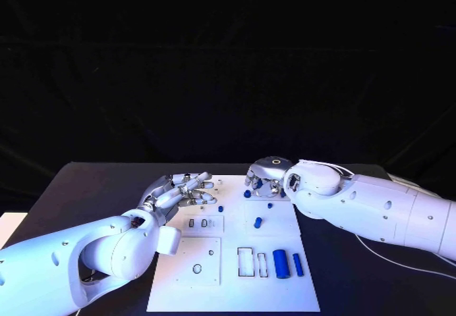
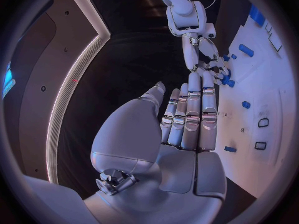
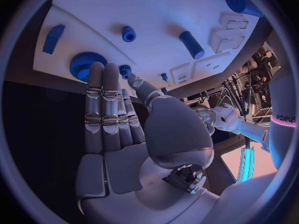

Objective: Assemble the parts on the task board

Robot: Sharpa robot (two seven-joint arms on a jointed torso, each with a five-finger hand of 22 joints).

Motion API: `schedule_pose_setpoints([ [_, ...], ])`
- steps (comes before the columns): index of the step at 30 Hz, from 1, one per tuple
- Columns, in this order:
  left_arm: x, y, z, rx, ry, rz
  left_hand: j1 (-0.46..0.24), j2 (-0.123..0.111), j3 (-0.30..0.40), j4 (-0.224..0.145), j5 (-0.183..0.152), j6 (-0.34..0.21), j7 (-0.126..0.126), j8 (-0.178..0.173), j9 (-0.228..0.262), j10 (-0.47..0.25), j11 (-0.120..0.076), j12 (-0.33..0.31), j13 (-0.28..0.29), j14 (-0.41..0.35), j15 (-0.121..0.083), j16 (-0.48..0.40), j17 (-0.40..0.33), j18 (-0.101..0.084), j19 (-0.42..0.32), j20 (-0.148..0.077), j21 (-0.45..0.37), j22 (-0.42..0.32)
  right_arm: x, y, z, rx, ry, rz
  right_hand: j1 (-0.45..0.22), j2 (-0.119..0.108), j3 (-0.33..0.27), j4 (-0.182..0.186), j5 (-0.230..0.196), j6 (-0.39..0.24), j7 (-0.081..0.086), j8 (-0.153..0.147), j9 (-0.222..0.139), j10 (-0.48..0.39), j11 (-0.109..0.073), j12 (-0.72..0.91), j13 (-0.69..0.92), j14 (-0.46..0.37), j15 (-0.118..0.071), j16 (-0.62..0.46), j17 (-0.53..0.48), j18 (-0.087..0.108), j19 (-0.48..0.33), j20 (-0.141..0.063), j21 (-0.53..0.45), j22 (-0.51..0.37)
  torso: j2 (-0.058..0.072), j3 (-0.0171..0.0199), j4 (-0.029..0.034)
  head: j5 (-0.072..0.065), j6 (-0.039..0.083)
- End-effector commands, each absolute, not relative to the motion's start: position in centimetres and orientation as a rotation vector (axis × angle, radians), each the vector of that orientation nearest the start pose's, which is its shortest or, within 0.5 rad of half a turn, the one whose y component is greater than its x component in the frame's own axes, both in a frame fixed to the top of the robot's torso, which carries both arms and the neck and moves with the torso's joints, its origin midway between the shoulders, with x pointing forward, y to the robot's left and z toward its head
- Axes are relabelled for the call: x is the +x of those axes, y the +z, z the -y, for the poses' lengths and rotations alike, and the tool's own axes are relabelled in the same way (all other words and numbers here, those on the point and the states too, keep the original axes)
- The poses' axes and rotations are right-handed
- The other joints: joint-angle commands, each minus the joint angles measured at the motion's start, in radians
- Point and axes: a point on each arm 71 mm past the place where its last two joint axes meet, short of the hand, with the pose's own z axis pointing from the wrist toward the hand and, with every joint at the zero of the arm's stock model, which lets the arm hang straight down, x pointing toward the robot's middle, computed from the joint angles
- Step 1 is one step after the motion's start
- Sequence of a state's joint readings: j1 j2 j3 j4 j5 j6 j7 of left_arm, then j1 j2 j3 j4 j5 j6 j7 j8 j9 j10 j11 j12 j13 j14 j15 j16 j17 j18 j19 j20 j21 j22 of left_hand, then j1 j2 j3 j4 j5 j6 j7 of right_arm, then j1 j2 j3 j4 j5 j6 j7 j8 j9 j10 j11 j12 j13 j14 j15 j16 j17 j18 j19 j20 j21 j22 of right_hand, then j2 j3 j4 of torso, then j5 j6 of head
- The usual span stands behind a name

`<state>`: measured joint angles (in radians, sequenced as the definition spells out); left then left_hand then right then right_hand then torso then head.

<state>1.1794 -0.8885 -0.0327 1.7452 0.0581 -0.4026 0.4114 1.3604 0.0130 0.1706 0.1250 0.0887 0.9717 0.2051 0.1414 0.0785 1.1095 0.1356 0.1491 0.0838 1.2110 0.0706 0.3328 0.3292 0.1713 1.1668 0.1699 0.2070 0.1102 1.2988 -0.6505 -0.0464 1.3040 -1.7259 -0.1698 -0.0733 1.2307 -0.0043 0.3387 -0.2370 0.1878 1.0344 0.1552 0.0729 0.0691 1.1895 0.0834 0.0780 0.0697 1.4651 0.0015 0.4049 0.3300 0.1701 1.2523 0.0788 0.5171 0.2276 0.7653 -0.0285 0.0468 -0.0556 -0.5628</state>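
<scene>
The white task board point(image 1: 238, 276) lies in the middle of the table. My left hand point(image 1: 180, 189) hovers flat over its far left corner, fingers straight and together point(image 2: 187, 119), holding nothing. My right hand point(image 1: 266, 174) is at the board's far edge, its straight fingers point(image 3: 102, 104) reaching a large blue gear point(image 3: 84, 64). Its thumb tip is close to a small blue gear point(image 3: 125, 70); I cannot tell if it touches. A thick blue cylinder point(image 1: 281, 263) and a thinner one point(image 1: 297, 264) lie near the front right. A blue peg point(image 1: 257, 223) lies mid-board.
Small blue pieces point(image 1: 269, 205) point(image 1: 221, 209) dot the board's far half, and dark-rimmed slots point(image 1: 245, 261) mark its near half. A blue bar point(image 3: 54, 38) lies beside the large gear. Black table point(image 1: 85, 191) surrounds the board on both sides.
</scene>
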Motion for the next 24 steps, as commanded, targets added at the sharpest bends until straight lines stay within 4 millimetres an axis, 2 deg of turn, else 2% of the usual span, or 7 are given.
schedule_pose_setpoints([
  [1, 44.23, -16.62, -16.85, -1.176, -1.686, -1.446, 0.008, -0.004, 0.008, 0.0, 0.003, -0.007, 0.0, -0.002, 0.0, -0.005, 0.001, 0.006, -0.001, -0.009, 0.001, 0.007, 0.002, 0.008, -0.002, 0.005, -0.003, -0.001, 53.5, -15.7, 15.59, -0.563, 0.39, -1.628, 0.0, -0.011, 0.014, 0.005, -0.007, 0.006, -0.004, -0.006, -0.001, 0.004, 0.0, -0.007, -0.001, 0.042, -0.006, 0.032, 0.03, 0.01, 0.006, -0.005, 0.021, 0.012, 0.012, -0.0017, 0.0039, -0.001, 0.0],
  [5, 44.2, -16.62, -16.76, -1.176, -1.688, -1.448, 0.007, -0.004, 0.012, -0.001, 0.003, -0.007, 0.0, -0.002, 0.001, -0.006, 0.001, 0.007, -0.001, -0.011, 0.001, 0.009, 0.004, 0.008, -0.002, 0.005, -0.004, -0.001, 53.52, -15.78, 15.35, -0.574, 0.387, -1.64, -0.005, -0.019, 0.035, 0.02, -0.014, 0.005, -0.006, -0.006, -0.001, 0.001, -0.002, -0.01, -0.001, 0.044, -0.007, 0.103, 0.091, 0.01, 0.013, -0.007, 0.063, 0.036, 0.016, -0.0024, 0.0056, -0.001, 0.0],
  [7, 44.19, -16.62, -16.72, -1.176, -1.689, -1.45, 0.007, -0.004, 0.013, -0.001, 0.003, -0.007, 0.0, -0.001, 0.001, -0.006, 0.001, 0.007, -0.002, -0.011, 0.001, 0.009, 0.004, 0.008, -0.002, 0.005, -0.004, -0.001, 53.54, -15.8, 15.2, -0.577, 0.39, -1.642, -0.009, -0.029, 0.047, 0.031, -0.02, 0.005, -0.008, -0.006, -0.001, 0.0, 0.0, -0.01, -0.001, 0.037, -0.01, 0.179, 0.146, 0.01, 0.023, -0.007, 0.097, 0.056, 0.019, -0.0024, 0.0055, -0.001, -0.001],
  [10, 44.21, -16.64, -16.68, -1.176, -1.69, -1.452, 0.006, -0.005, 0.016, -0.002, 0.003, -0.007, 0.0, -0.001, 0.001, -0.006, 0.001, 0.008, -0.002, -0.013, 0.001, 0.011, 0.006, 0.008, -0.002, 0.005, -0.004, -0.001, 53.51, -15.82, 15.01, -0.579, 0.398, -1.646, -0.013, -0.037, 0.066, 0.05, -0.024, 0.01, -0.011, -0.005, 0.0, -0.001, -0.001, -0.01, 0.0, 0.05, -0.01, 0.377, 0.339, 0.01, 0.028, -0.006, 0.143, 0.083, 0.022, -0.0026, 0.0064, -0.003, -0.002],
  [14, 44.24, -16.66, -16.67, -1.177, -1.69, -1.453, 0.006, -0.005, 0.032, -0.005, 0.003, -0.009, 0.0, 0.001, 0.001, -0.008, 0.001, 0.01, -0.003, -0.018, 0.0, 0.019, 0.012, 0.008, -0.001, 0.005, -0.005, -0.001, 53.55, -15.86, 14.92, -0.579, 0.402, -1.652, -0.013, -0.048, 0.082, 0.068, -0.031, 0.014, -0.011, -0.005, 0.0, -0.001, -0.002, -0.008, 0.002, 0.054, -0.01, 0.566, 0.524, 0.01, 0.029, -0.005, 0.196, 0.117, 0.025, -0.0026, 0.0066, -0.004, -0.001],
  [17, 44.25, -16.67, -16.66, -1.177, -1.69, -1.454, 0.005, -0.005, 0.042, -0.008, 0.003, -0.01, 0.0, 0.003, 0.002, -0.009, 0.001, 0.011, -0.004, -0.021, 0.0, 0.023, 0.016, 0.008, -0.001, 0.005, -0.006, -0.001, 53.66, -15.89, 14.86, -0.577, 0.401, -1.654, -0.011, -0.053, 0.092, 0.077, -0.033, 0.019, -0.01, -0.004, 0.001, -0.002, -0.002, -0.008, 0.003, 0.052, -0.008, 0.627, 0.584, 0.01, 0.023, -0.004, 0.225, 0.137, 0.029, -0.0022, 0.0061, -0.004, 0.0],
  [24, 44.23, -16.69, -16.61, -1.178, -1.693, -1.46, 0.004, -0.007, 0.053, -0.011, 0.003, -0.011, 0.0, 0.004, 0.002, -0.01, 0.001, 0.012, -0.005, -0.025, 0.0, 0.027, 0.02, 0.008, -0.001, 0.004, -0.007, 0.0, 53.78, -15.93, 14.73, -0.575, 0.398, -1.657, -0.005, -0.058, 0.107, 0.097, -0.038, 0.027, -0.011, -0.003, 0.002, -0.001, -0.003, -0.007, 0.004, 0.049, -0.007, 0.717, 0.673, -0.004, 0.036, -0.001, 0.34, 0.266, 0.033, -0.0028, 0.008, -0.006, 0.001],
])
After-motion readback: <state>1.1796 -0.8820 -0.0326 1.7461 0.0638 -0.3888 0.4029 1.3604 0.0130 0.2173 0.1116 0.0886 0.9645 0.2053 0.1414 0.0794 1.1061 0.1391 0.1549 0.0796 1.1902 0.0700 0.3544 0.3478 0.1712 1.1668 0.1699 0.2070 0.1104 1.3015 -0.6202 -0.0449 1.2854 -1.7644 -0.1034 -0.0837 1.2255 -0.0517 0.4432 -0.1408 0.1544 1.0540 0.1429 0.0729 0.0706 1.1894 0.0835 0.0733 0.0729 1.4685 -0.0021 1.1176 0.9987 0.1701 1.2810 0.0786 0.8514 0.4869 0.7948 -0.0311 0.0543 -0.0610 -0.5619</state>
